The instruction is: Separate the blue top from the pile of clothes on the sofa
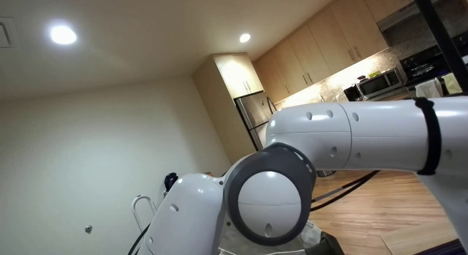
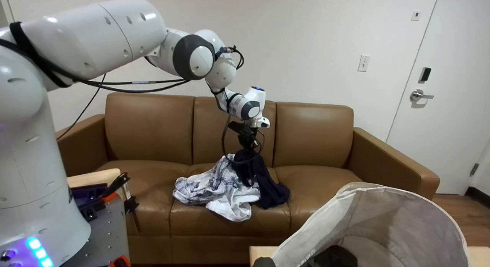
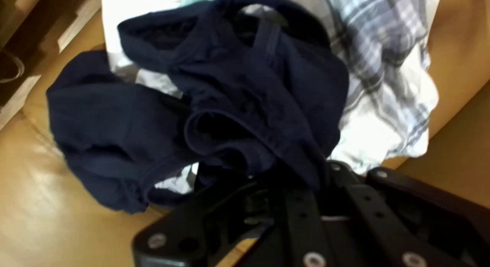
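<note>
Yep, claw point(image 2: 250, 145) has the navy top point(image 3: 237, 94) pinched just above the sofa point(image 2: 314, 133), with plaid cloth point(image 2: 208, 184) and white cloth point(image 2: 233, 205) lying roughly mid-sofa.

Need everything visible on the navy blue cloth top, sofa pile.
The navy blue cloth top looks soft and is crumpled, with hemmed openings and strap-like bands showing in the wrist view. Its raised part peaks at the black tool, which appears shut on it. The rest drapes partly over white cloth and beside grey-blue plaid cloth, its lower end resting on the brown leather-look sofa. Folds hide its full outline.
</note>
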`<state>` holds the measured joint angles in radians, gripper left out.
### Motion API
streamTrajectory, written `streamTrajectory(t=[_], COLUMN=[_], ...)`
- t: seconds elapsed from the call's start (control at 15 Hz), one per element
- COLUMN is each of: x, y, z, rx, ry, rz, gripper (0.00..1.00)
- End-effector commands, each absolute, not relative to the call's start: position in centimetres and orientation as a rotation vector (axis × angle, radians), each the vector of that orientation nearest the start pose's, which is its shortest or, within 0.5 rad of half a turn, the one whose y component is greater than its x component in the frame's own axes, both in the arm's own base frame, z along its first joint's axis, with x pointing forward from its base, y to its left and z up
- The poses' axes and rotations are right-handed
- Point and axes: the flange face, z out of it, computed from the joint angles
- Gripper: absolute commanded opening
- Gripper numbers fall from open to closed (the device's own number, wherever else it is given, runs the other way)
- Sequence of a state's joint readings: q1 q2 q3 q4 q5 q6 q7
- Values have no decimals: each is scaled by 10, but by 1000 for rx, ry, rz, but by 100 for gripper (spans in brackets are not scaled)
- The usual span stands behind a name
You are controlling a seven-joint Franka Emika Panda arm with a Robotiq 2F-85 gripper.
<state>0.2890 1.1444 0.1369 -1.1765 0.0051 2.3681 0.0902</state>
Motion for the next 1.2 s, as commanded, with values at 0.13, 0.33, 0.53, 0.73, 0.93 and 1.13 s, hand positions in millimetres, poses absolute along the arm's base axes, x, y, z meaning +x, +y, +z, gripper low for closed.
streamTrajectory(t=[0.13,0.33,0.53,0.73,0.93,1.13], x=[735,739,743,744,742,742], y=[279,280,281,281,284,285], z=[144,152,156,158,158,158], rx=[-3036,-3058,-3107,-3148,-3149,-3160], ry=[-238,-170,-114,-67,-12,13], rz=[-182,-180,-243,-264,-233,-234], gripper=[8,7,7,7,7,8])
